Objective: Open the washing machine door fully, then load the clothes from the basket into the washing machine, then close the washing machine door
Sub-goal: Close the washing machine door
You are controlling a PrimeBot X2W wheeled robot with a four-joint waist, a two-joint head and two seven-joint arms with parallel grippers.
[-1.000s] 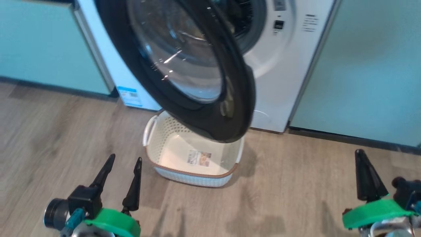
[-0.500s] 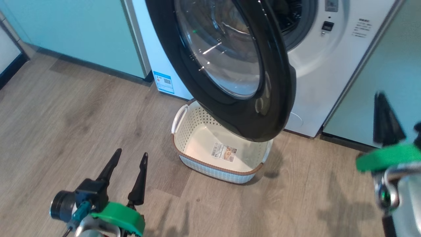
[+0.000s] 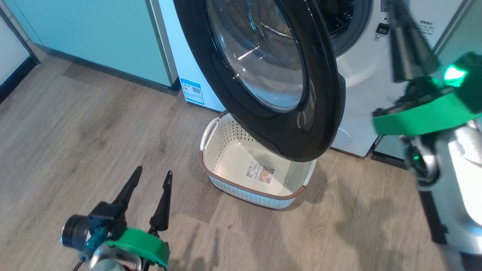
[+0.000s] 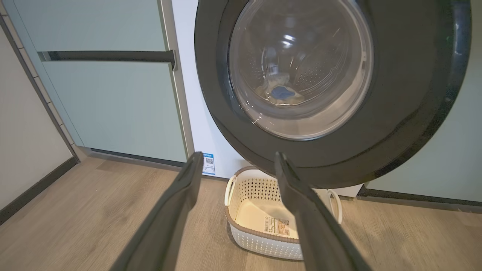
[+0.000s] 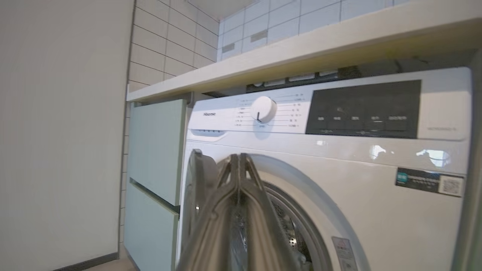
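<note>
The washing machine door (image 3: 263, 56) hangs open, its black rim and glass bowl swung out over the basket (image 3: 251, 192). The basket sits on the floor, holding nothing but its label. In the left wrist view, the clothes (image 4: 280, 92), pale with a blue patch, show through the door glass (image 4: 301, 67), lying in the steel drum. My left gripper (image 3: 154, 172) is open and low, short of the basket (image 4: 263, 241). My right gripper (image 3: 399, 15) is raised, blurred, before the washing machine (image 3: 361, 75). Its fingers (image 5: 233, 177) are shut and hold nothing, near the door's edge (image 5: 196, 180).
Pale green cabinet panels (image 3: 94, 37) flank the washer on both sides. A countertop (image 5: 301, 56) runs above the control panel (image 5: 361, 109) and dial (image 5: 263, 109). Wood floor (image 3: 75, 131) stretches left of the basket, and a white wall with dark skirting (image 4: 22, 199) bounds it.
The head camera has shifted, so the whole scene has slid. My right gripper has risen from the lower right to the upper right, by the washer's front. The left gripper has stayed put.
</note>
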